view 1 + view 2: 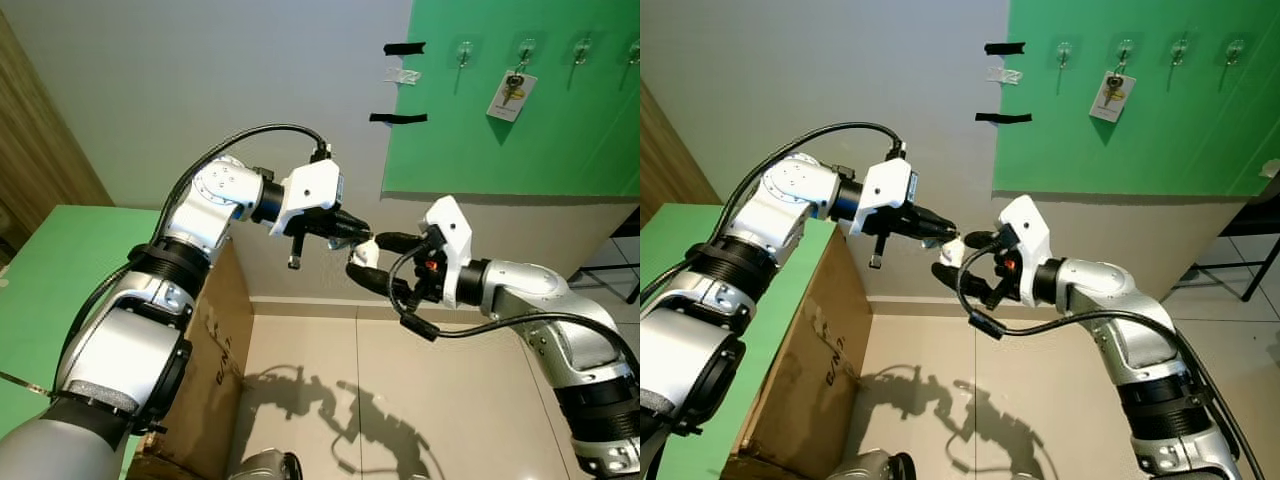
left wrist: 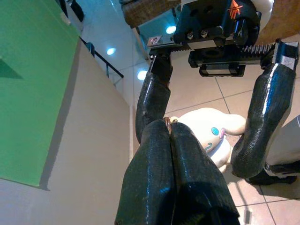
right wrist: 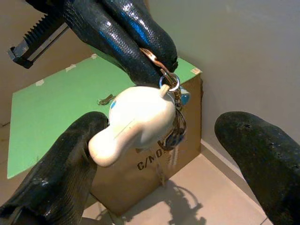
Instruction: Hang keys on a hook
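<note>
Cream plastic marks the charm (image 3: pixel 136 123) of the keys (image 3: pixel 174 125), and it is held in mid-air between the two grippers, in front of the robot's chest and above the floor. The left gripper (image 1: pixel 352 227) is clenched on the ring (image 3: pixel 168 82) at the charm's top, its two fingers pressed together in the left wrist view. The right gripper (image 1: pixel 385 262) is spread wide around the charm; one finger (image 3: pixel 65 159) appears to touch the charm's lower end, while the other is kept well apart. The keys themselves are seen hanging behind and below the charm, dark and partly hidden. A cardboard box (image 1: pixel 805 370) with a green top is set below, at the robot's left.

Farther off, a row of clear hooks is fixed along the upper edge of the green wall panel (image 1: pixel 520 140). One hook (image 1: pixel 523 48) already carries a tagged key; the free hook (image 1: pixel 464 50) beside it is nearest. The hooks lie up, forward and to the right of the keys, so the right arm is judged the nearer one, and a handover to it seems in progress.
</note>
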Available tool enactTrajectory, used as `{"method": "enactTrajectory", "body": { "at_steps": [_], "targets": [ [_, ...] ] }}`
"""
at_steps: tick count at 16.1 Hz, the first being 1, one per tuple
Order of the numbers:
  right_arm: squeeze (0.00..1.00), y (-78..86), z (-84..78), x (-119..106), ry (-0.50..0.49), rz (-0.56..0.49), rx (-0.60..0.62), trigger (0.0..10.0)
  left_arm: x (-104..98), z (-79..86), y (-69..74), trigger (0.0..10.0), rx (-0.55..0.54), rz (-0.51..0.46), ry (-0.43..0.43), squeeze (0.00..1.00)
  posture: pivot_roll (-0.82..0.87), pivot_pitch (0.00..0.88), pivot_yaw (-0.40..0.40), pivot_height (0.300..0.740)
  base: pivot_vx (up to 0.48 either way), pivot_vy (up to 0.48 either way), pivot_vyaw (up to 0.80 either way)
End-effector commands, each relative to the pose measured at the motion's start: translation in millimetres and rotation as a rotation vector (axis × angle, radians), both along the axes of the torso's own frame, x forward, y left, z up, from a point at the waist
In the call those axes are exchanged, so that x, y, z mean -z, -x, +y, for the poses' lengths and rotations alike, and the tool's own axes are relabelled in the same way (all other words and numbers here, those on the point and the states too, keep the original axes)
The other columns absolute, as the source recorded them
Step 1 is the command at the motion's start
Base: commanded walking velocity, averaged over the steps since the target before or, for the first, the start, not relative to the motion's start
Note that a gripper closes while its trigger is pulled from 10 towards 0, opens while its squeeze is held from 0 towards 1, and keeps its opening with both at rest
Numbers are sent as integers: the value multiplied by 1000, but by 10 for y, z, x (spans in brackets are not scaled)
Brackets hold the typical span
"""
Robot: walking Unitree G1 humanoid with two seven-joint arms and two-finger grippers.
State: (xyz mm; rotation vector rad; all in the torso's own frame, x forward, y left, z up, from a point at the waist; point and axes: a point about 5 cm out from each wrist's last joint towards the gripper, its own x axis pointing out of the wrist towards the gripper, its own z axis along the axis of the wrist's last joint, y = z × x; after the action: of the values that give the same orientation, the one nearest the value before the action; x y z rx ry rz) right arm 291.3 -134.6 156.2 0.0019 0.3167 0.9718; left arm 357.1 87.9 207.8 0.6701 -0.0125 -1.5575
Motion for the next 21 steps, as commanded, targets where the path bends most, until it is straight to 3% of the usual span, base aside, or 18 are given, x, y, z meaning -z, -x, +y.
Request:
{"method": "enactTrajectory", "body": {
  "at_steps": [1, 4, 9, 21],
  "targets": [
    [0, -84, -51, -101, -21, -21, 58, 10000, 0, -35, 11, 10000, 29, -4, -24, 0, -183, 0, 33, 740, 0, 0, 0],
    [0, -120, -60, -108, -60, 26, 97, 10000, 6, -25, 12, 10000, 29, -4, -31, 0, -180, 0, 32, 740, 0, 0, 0],
    [0, -135, -131, -72, -46, 56, 134, 10000, 20, 22, -8, 10000, 2, -16, -52, 0, -178, 0, 29, 740, 0, 0, 0],
    [0, -232, -51, -64, -69, 84, 194, 10000, 43, -64, 63, 10000, 63, 18, -28, 0, -179, 0, 31, 740, 0, 0, 0]
  ]
}}
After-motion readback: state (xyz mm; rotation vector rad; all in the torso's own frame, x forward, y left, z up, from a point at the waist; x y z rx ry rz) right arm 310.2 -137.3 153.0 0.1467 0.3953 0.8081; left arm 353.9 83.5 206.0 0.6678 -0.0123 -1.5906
